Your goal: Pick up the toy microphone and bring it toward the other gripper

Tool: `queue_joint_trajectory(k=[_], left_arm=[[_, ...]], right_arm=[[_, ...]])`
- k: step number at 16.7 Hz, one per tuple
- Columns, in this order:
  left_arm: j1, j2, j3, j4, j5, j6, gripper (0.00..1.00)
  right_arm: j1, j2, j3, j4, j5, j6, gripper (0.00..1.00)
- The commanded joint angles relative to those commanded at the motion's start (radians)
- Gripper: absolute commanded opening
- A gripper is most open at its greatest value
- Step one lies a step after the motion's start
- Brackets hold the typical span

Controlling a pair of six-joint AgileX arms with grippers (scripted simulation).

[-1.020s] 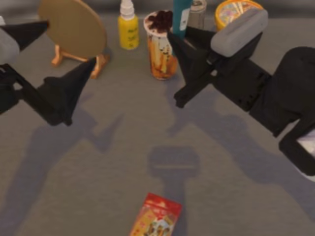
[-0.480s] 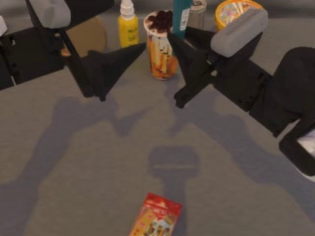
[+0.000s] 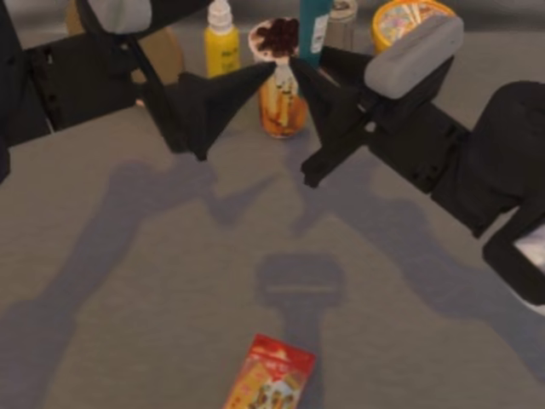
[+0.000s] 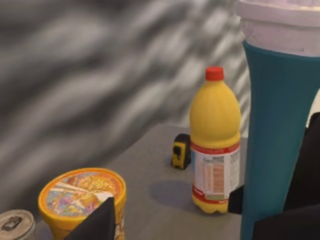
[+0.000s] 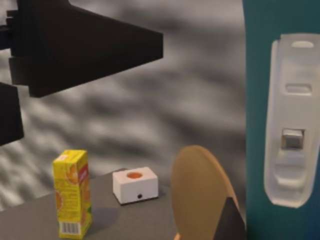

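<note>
The right gripper [image 3: 312,58] has its two pointed fingers pinched on the toy microphone [image 3: 313,27], one on each side of the teal stick. It holds the stick upright in the air just behind the striped cup [image 3: 278,95], on the side of the cup toward the top view's right. In the right wrist view the stick fills one edge, its white button strip [image 5: 291,120] facing the camera. In the left wrist view the teal body rises to the rounded white head [image 4: 280,22].

The left gripper [image 3: 228,90] has its fingers spread. One tapering finger [image 3: 247,81] reaches in from the cup's left, and its tip ends over the cup's rim, near the tip of the right gripper's closer finger. The two tips look slightly apart, but I cannot tell whether they touch. The left gripper's other finger shows at the top view's top edge.

Left of the cup stands a yellow dropper bottle [image 3: 222,51], and further left a round wooden board [image 3: 166,53] is mostly hidden under the left arm. Right of the cup, behind the microphone, are a metal can [image 3: 342,19] and a printed tub [image 3: 400,21]. Well in front of the cup, near the table's front edge, lies a red packet [image 3: 271,375].
</note>
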Motion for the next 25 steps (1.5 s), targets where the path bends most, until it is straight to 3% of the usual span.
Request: queue_joint_trajectory(k=[7, 12, 25], left_arm=[[-0.165, 0.232, 0.186, 0.054, -0.161, -0.009, 1.0], [-0.177, 0.248, 0.199, 0.057, -0.173, -0.009, 1.0], [-0.177, 0.248, 0.199, 0.057, -0.173, -0.009, 0.02]], right_arm=[[0.0, 0.0, 0.0, 0.0, 0.0, 0.0, 0.0], [0.0, 0.0, 0.0, 0.0, 0.0, 0.0, 0.0], [0.0, 0.0, 0.0, 0.0, 0.0, 0.0, 0.0]])
